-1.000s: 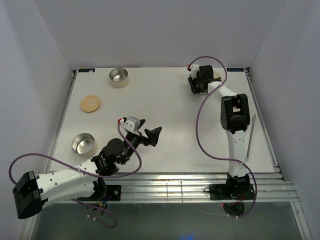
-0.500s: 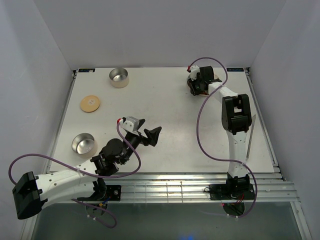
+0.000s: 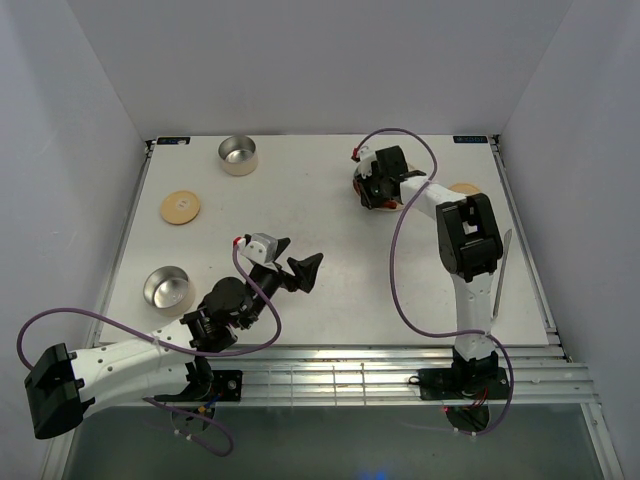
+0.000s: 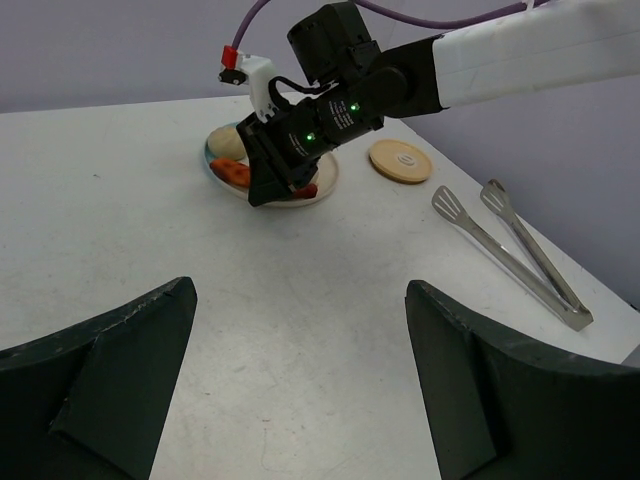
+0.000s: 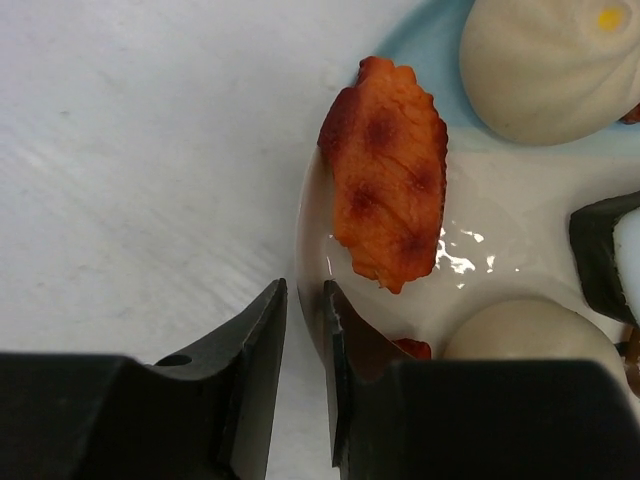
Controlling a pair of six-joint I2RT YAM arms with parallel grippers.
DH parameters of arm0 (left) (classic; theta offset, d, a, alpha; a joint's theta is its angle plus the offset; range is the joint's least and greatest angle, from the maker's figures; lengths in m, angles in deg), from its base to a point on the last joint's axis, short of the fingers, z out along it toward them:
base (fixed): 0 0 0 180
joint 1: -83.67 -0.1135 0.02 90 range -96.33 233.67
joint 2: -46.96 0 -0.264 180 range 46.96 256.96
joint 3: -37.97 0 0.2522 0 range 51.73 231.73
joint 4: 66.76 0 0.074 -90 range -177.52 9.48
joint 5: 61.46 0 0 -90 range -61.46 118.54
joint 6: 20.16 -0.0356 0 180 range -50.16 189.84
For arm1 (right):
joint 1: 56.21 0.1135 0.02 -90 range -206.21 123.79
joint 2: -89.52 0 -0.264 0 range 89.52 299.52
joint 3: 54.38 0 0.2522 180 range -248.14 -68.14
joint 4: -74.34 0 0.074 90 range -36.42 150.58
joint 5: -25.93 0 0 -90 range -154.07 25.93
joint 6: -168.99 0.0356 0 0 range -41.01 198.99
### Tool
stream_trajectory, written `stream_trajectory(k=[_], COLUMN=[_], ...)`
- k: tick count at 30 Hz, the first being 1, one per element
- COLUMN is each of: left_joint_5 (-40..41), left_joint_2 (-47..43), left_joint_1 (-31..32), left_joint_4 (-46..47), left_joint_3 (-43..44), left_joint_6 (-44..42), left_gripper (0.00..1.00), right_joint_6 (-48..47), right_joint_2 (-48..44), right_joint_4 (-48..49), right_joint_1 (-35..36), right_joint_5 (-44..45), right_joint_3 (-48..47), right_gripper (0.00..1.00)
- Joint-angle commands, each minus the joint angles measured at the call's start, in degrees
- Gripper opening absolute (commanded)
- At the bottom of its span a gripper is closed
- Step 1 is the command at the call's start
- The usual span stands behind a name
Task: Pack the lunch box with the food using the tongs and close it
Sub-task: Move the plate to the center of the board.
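Observation:
The cream-and-light-blue plate (image 5: 490,270) carries the food: an orange-red piece (image 5: 388,205), a white bun (image 5: 550,65), a second pale round piece (image 5: 515,335) and a dark piece (image 5: 600,255). My right gripper (image 5: 305,285) is shut on the plate's near-left rim, one finger outside and one inside. The lunch box lies in parts: one steel tin (image 3: 238,154) at the back left, another (image 3: 168,288) at the front left, one wooden lid (image 3: 180,207) on the left and one (image 3: 462,188) beside the right arm. The tongs (image 3: 502,270) lie at the right edge. My left gripper (image 3: 297,258) hovers wide open and empty over mid-table.
From the left wrist, the right gripper (image 4: 272,185) stands over the plate (image 4: 325,182), with the lid (image 4: 400,160) and tongs (image 4: 510,250) to its right. White walls close the table on three sides. A purple cable loops over the right arm (image 3: 465,235).
My right gripper has closed on the plate's rim and moved left and nearer with the plate, uncovering the wooden lid at the back right. The left arm has stayed still.

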Motion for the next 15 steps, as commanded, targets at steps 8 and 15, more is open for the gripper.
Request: stream_trajectory(k=[8,15], left_joint_5=[0.8,1.6], left_joint_2=[-0.2,0.3], left_joint_1=[0.3,0.3], left_joint_4=[0.7,0.7], left_joint_3=[-0.3,-0.3], left_joint_6=[0.2,0.1], left_gripper=[0.95,0.95], right_joint_6=[8.3,9.3], right_joint_2=[-7.2,-11.6], right_joint_4=[3.9,6.5], right_joint_1=[7.7,12.8], right_joint_5=[-2.0,0.8], right_joint_3=[12.6,18.0], right_gripper=[0.25,0.25])
